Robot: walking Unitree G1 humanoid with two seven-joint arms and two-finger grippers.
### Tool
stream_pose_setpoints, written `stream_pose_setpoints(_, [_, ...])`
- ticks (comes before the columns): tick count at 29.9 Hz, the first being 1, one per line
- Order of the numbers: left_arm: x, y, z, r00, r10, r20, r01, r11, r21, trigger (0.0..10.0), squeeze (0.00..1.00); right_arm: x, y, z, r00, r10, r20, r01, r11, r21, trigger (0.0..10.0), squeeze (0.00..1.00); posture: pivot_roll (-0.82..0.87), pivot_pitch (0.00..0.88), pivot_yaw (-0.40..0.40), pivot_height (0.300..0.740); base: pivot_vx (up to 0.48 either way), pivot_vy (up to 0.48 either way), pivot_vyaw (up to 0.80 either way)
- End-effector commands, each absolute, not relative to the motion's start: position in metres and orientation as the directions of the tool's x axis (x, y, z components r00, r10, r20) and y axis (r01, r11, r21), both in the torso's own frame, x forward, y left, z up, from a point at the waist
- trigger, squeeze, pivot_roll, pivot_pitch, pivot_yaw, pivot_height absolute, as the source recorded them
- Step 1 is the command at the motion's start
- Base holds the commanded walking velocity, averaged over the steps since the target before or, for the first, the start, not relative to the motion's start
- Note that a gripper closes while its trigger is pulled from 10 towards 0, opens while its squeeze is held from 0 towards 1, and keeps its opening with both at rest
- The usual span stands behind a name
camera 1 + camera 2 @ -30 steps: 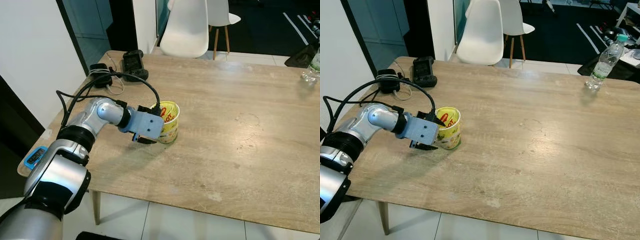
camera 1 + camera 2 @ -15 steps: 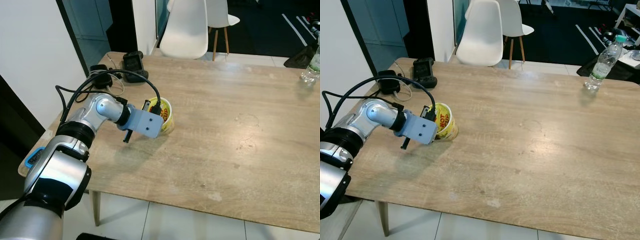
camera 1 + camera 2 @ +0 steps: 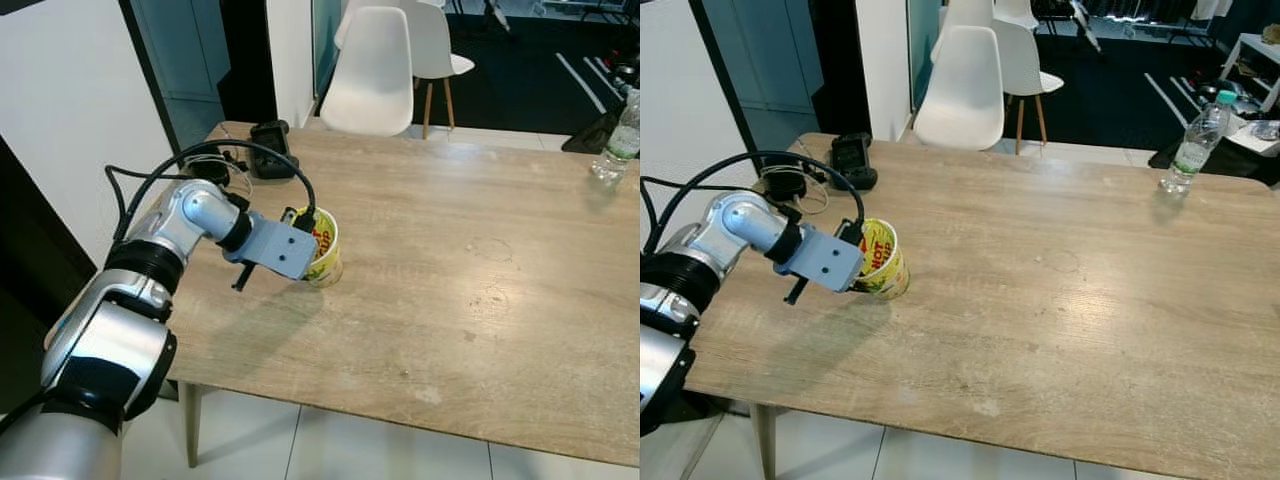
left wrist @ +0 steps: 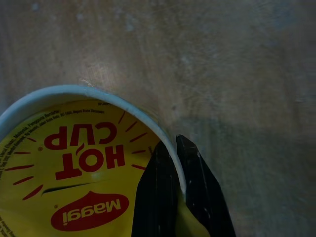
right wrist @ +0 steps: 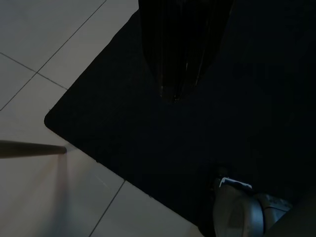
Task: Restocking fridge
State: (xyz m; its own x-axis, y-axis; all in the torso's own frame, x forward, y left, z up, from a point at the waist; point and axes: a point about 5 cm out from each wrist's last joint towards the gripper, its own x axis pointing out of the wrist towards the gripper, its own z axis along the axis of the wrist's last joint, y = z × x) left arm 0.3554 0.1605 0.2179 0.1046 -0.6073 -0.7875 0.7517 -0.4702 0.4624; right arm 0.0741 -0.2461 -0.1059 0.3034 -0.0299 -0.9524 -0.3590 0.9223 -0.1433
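Fingers (image 4: 197, 197) of left gripper (image 4: 178, 148) pinch the rim of the noodle cup (image 3: 322, 248), one inside, one outside; cup is tilted, near-left on the wooden table (image 3: 480, 300), w/ water bottle (image 3: 1188, 148) far right & charger (image 3: 268, 140) far left. Step looks like pick-up for restocking: next needs a steady lift w/o crushing the thin rim. Right gripper (image 5: 178, 96) hangs idle over floor, fingers look closed
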Motion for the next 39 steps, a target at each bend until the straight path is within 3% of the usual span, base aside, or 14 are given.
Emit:
stream_pose_setpoints(1, [0.352,0.170,0.218,0.090,-0.605,-0.791,0.775,-0.457,0.437,10.0,0.00,0.075,-0.244,-0.107,0.296,-0.033,-0.955,-0.357,0.923,-0.142,10.0,0.00,-0.01,0.000,-0.018,0.740,0.000,0.000,0.00])
stream_pose_setpoints(12, [0.330,0.172,0.201,-0.020,-0.589,-0.808,0.797,-0.497,0.343,10.0,0.00,0.088,-0.234,-0.107,0.307,-0.025,-0.952,-0.347,0.928,-0.137,10.0,0.00,0.01,0.000,-0.012,0.740,0.000,0.000,0.00])
stream_pose_setpoints(22, [0.307,0.177,0.192,-0.070,-0.624,-0.778,0.827,-0.473,0.305,10.0,0.00,0.097,-0.230,-0.106,0.324,-0.024,-0.946,-0.327,0.935,-0.135,10.0,0.00,0.01,0.000,-0.007,0.740,0.000,0.000,0.00])
stream_pose_setpoints(24, [0.290,0.173,0.195,-0.110,-0.662,-0.741,0.832,-0.469,0.295,10.0,0.00,0.093,-0.228,-0.108,0.311,-0.023,-0.950,-0.321,0.939,-0.128,10.0,0.00,0.02,0.000,-0.001,0.740,0.000,0.000,0.00])
stream_pose_setpoints(39, [0.268,0.158,0.193,-0.119,-0.679,-0.725,0.839,-0.459,0.293,10.0,0.00,0.091,-0.224,-0.110,0.303,-0.022,-0.953,-0.311,0.943,-0.121,10.0,0.00,0.01,0.000,0.005,0.740,-0.260,0.000,0.00])
